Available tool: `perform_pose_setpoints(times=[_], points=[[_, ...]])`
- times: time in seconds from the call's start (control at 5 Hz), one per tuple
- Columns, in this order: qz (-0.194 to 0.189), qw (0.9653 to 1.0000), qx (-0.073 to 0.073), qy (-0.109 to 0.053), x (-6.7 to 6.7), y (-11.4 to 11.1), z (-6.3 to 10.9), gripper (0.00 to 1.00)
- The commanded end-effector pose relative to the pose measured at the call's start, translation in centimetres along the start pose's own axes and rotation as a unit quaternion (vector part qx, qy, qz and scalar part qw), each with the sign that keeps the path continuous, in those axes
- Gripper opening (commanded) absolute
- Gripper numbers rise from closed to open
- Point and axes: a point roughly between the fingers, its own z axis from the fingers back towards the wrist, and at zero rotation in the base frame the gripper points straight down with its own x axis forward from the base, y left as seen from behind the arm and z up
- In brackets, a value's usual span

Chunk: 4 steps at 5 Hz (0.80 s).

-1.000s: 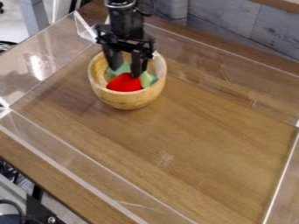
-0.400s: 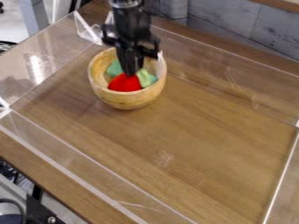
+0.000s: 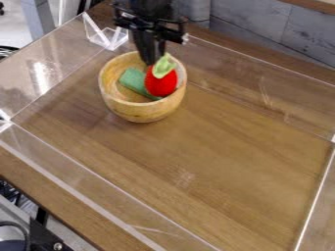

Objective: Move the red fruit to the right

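Hanging now above the wooden bowl [image 3: 144, 96], red fruit [image 3: 161, 82] raised out of the hollow where it sat a second ago beside the light-green block [image 3: 133, 80]. Pinched at its green leafy stub by the gripper [image 3: 157, 63], jaws pressed together, formerly spread around it. Gripper's upper body cut off by the top edge; exact finger contact hard to make out. Round matte fruit, flat rectangular block, turned pale bowl, grained wooden tabletop [image 3: 222, 147] walled by clear plastic panels [image 3: 39, 59].
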Motion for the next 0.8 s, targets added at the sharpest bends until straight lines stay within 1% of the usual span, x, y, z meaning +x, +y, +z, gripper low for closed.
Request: perform_pose_setpoints(times=[0.0,0.2,0.4,0.6], points=[[-0.007,0.9994,0.009,-0.034,1.2,-1.1,1.5,1.0],[-0.007,0.9993,0.01,-0.035,2.0,-2.5,2.1,0.0],[-0.006,0.9994,0.012,-0.032,2.9,-3.7,2.1,0.0],[-0.014,0.9996,0.012,-0.023,3.6,-4.9,0.9,1.0]])
